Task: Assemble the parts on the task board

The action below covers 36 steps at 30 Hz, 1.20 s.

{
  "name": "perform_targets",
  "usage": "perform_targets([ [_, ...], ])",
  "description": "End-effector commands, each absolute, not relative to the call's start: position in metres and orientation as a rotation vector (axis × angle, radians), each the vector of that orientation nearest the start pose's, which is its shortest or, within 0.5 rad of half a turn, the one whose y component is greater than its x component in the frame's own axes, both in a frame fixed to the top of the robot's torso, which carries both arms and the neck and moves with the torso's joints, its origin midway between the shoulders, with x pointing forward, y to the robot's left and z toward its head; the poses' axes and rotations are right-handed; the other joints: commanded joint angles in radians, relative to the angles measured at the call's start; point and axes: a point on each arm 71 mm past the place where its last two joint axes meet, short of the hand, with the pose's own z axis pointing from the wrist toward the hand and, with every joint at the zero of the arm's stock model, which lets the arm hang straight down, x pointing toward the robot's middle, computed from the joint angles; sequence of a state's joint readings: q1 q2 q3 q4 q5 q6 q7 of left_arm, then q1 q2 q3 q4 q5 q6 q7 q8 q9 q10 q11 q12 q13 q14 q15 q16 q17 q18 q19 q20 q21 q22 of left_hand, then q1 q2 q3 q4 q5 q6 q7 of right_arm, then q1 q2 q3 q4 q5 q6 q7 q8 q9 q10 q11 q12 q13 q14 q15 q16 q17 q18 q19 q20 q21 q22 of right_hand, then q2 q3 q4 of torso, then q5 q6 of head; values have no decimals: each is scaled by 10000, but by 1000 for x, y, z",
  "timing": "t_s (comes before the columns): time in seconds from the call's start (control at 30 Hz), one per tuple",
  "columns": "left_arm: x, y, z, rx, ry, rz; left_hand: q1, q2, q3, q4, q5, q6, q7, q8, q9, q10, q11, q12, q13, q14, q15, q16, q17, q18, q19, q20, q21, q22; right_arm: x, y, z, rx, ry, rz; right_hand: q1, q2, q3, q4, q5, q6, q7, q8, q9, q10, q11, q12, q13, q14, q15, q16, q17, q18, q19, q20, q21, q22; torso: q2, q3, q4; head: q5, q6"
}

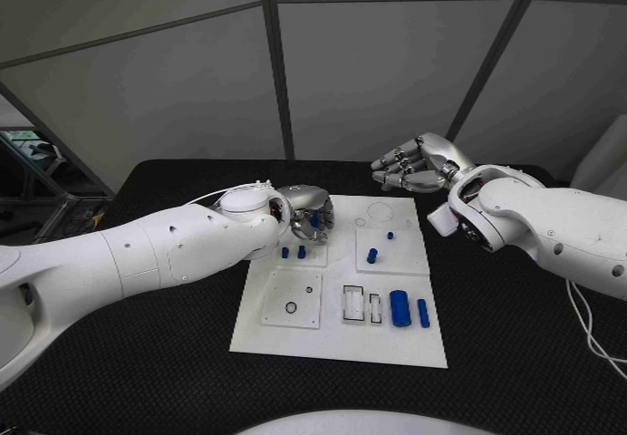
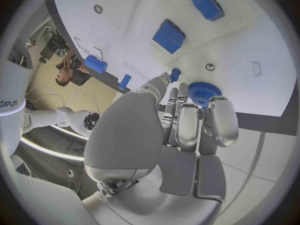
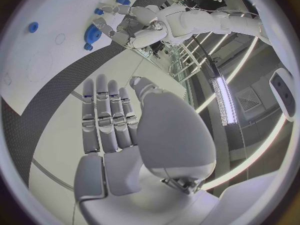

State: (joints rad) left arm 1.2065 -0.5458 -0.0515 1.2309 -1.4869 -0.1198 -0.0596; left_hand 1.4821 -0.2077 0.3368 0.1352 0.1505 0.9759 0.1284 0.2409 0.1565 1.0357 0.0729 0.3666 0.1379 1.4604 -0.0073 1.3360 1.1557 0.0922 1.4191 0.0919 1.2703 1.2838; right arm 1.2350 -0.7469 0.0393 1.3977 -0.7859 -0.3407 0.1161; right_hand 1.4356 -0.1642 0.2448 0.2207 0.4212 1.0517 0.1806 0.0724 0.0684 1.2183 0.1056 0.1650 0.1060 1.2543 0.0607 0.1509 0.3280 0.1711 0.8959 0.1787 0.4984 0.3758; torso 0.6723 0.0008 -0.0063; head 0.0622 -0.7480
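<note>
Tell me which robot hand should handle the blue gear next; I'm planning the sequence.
Left. The left robot hand is over the task board, its fingers at the blue gear. The right robot hand hangs open beyond the board's far edge, holding nothing.

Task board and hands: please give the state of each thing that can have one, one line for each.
Left hand: fingers around a blue gear at the task board, not yet holding it.
Right hand: raised beyond the board's far edge, holding nothing, fingers slightly curled.
Two blue cylinders: lying flat on the board, side by side.
Blue peg: standing upright on a raised plate.
</note>
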Motion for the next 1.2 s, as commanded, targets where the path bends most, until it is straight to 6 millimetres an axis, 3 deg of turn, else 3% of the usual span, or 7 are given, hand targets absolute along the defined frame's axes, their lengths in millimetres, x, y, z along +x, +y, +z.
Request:
perform_targets([
  [0.03, 526, 123, -214, 3349, 18453, -6244, 63, 58, 116, -22, 26, 114, 1, -60, -27, 86, -12, -73, -40, 228, -13, 63, -21, -128, 97, 1, 23, 11, 524, -189, -142, 4023, 15697, 11248, -77, -18, 29, 50, 69, -61, 6, -34, 2, -2, 34, -47, -11, 83, 19, -68, -7, 108, 82, 2, -52, -11, 3, 1, 5, -1, -12],
  [0.93, 529, 122, -219, 3509, 18916, -6092, 22, 61, 578, -227, 9, 194, 42, -247, -166, 372, -19, -247, -205, 228, -10, 80, -107, -153, 145, -6, 102, 131, 524, -187, -142, 3997, 15711, 11286, -69, -9, 43, 44, 80, -63, 6, -33, 2, -8, 35, -48, -22, 85, 19, -86, -7, 109, 93, 2, -72, -23, -4, 6, 4, -7, -46],
  [1.2, 529, 123, -219, 3471, 18904, -6057, 284, 396, 1190, -587, 19, 655, 0, -218, -184, 915, -115, -242, -213, 223, -105, 99, -159, -168, 181, -77, 178, 234, 524, -187, -142, 3993, 15707, 11291, -69, -9, 43, 44, 80, -63, 6, -33, 2, -8, 35, -48, -22, 85, 19, -86, -7, 109, 93, 2, -72, -23, -7, 4, -2, -6, -54],
])
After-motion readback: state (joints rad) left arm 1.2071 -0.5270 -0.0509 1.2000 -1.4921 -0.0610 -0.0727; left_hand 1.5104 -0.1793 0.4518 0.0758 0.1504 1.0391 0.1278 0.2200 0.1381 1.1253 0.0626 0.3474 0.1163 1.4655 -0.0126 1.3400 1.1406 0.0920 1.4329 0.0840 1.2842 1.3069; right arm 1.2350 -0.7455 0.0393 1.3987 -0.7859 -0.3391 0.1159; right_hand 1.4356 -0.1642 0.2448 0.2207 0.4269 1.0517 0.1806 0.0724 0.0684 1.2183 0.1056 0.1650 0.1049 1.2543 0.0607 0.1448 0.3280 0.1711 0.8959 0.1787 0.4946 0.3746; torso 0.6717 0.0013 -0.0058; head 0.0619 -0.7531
